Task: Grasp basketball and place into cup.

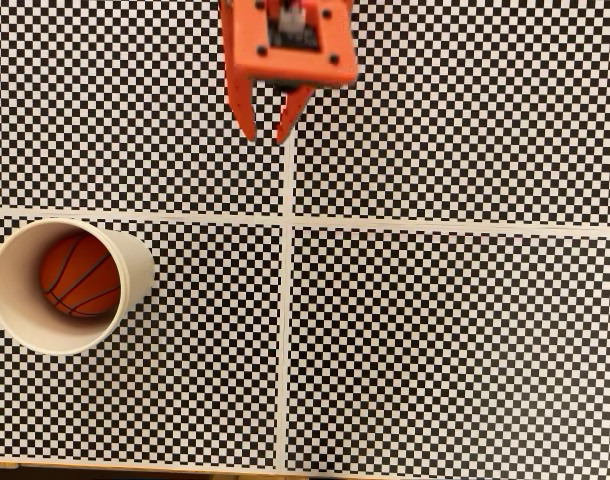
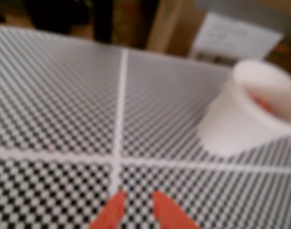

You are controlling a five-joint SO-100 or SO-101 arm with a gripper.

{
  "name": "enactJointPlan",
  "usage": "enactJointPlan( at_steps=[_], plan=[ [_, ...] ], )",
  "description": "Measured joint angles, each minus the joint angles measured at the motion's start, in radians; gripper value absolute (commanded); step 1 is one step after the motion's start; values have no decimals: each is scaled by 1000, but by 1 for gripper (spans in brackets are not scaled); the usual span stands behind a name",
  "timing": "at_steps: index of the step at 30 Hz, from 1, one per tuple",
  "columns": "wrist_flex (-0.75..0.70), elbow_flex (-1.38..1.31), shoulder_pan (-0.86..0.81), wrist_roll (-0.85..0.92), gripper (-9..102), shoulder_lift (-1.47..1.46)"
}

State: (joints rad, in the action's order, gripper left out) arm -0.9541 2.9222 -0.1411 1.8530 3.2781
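Note:
In the fixed view the basketball [image 1: 80,275], orange with black seams, lies inside the cream-white cup [image 1: 137,270], which stands upright at the left of the checkered table. My orange gripper [image 1: 266,136] hangs at the top centre, well away from the cup, its fingers slightly apart and holding nothing. The blurred wrist view has the two fingertips [image 2: 117,205] at the bottom edge. There the cup [image 2: 236,126] stands at the right, with a sliver of orange basketball [image 2: 263,103] showing inside its rim.
The table is a black-and-white checkerboard split by white lines [image 1: 287,300] into four panels. Its wooden front edge [image 1: 105,467] runs along the bottom of the fixed view. Blurred boxes and furniture [image 2: 231,33] stand beyond the far edge in the wrist view.

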Motion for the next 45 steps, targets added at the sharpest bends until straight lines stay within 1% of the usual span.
enactJointPlan(
  at_steps=[8, 18, 23, 30, 41, 45],
  plan=[
    [0, 161, 46, -44, 0, 2],
    [-3, 216, 55, -51, 0, 5],
    [-35, 216, 74, -51, 0, 6],
    [-141, 216, 112, -58, 0, 8],
    [-268, 216, 133, -57, 0, 8],
    [-278, 216, 130, -57, 0, 8]
  ],
)
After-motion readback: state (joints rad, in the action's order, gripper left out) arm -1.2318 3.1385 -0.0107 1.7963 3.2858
